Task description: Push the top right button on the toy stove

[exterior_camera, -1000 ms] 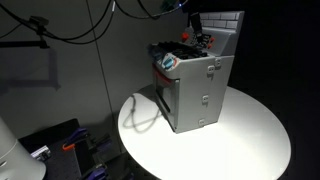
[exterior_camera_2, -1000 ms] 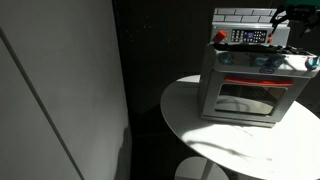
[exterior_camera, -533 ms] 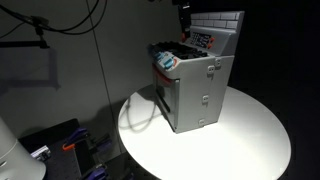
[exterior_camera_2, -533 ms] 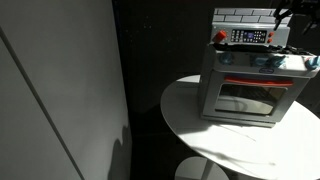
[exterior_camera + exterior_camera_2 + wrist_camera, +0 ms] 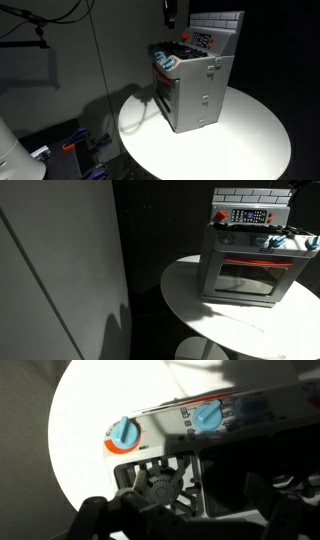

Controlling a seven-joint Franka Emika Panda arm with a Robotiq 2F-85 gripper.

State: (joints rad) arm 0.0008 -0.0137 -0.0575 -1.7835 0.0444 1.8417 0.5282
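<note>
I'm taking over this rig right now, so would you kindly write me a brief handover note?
Gripper: hangs above the toy stove, touching nothing; fully open.
Stove: upright on the round white table, black control strip on its back panel.
Done: a second ago the gripper was down at the strip and has since lifted away, so the press was likely made; no picture confirms it.
Left: confirm the press on site; repeat if needed.
</note>
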